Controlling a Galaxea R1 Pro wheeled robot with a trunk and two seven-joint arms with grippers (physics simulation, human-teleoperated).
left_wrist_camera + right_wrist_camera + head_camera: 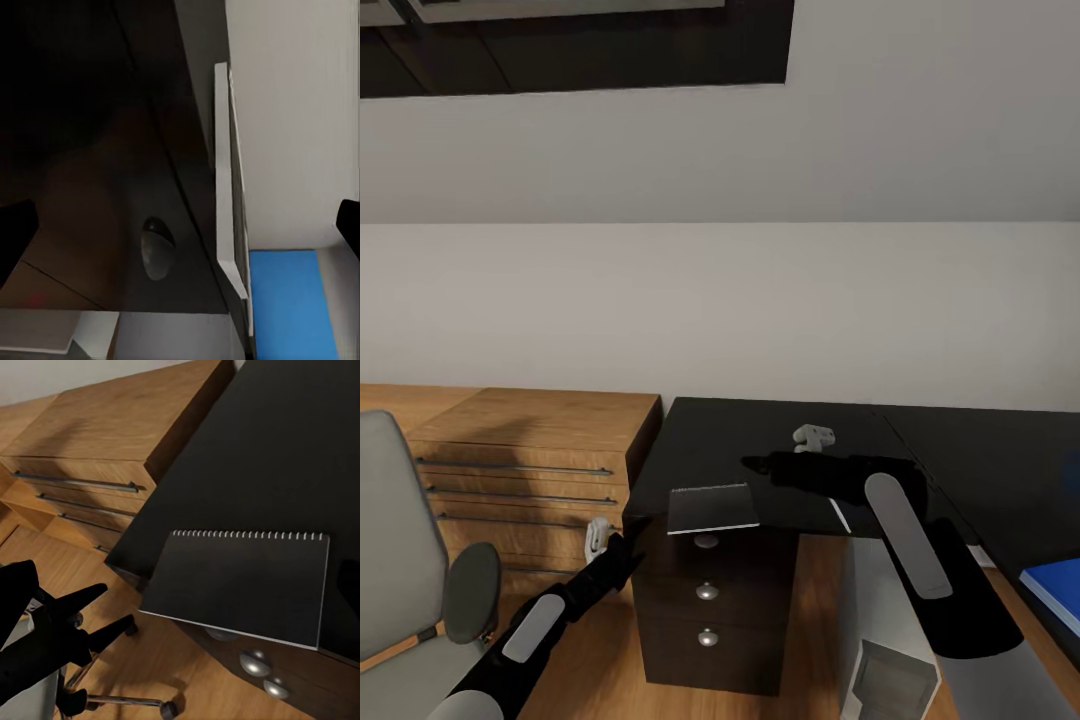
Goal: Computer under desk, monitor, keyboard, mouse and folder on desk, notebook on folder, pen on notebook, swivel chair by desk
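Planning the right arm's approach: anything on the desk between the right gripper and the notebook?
Head view: only bare black desk top between the right gripper and the dark spiral-bound notebook at the desk's front edge.

From above, the head camera looks forward and down across the black desk [760, 450] toward a pale wall. The right wrist camera views the spiral notebook [240, 585] from close above, a subject shared with the head view. The left wrist camera sits close beneath the desk's edge.
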